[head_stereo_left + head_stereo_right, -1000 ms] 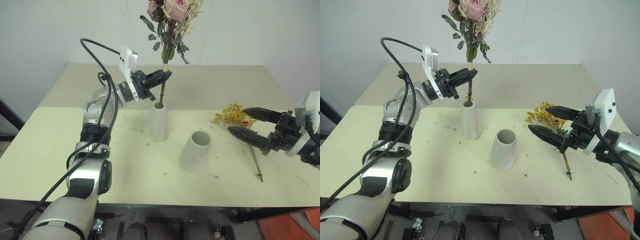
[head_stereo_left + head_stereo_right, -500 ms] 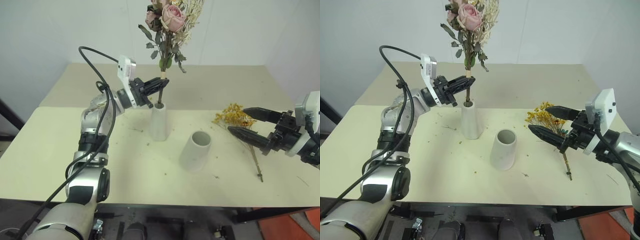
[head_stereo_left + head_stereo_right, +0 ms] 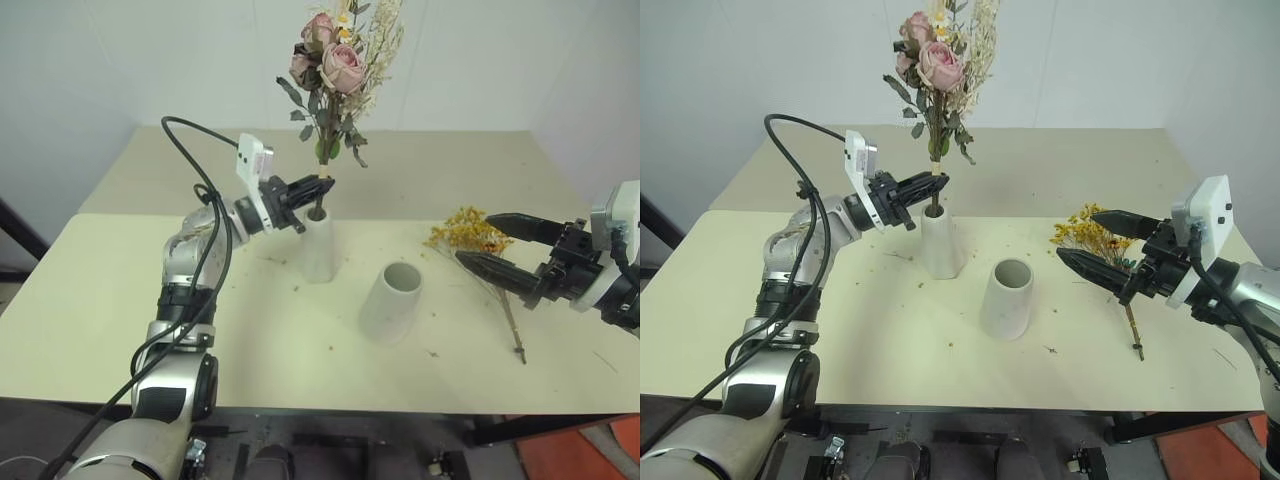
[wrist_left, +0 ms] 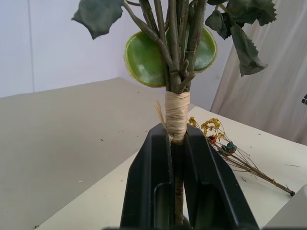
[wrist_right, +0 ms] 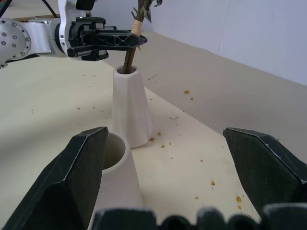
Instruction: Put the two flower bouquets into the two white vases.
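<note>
Seating the rose bouquet (image 3: 335,75) in the tall vase (image 3: 318,245) at table centre, left gripper (image 3: 318,188) clamped on its stem; next release, while the wide-open right gripper (image 3: 500,248) takes the yellow spray (image 3: 468,230) at 3 o'clock for the short vase (image 3: 390,300).

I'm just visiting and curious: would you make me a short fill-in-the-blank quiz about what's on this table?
1. The left gripper is shut on the rose bouquet's ____.
2. That bouquet's stem stands in the ____ vase.
3. The yellow bouquet lies on the ____.
4. The right gripper's fingers are ____.

Missing words: stem; tall; table; open
</note>
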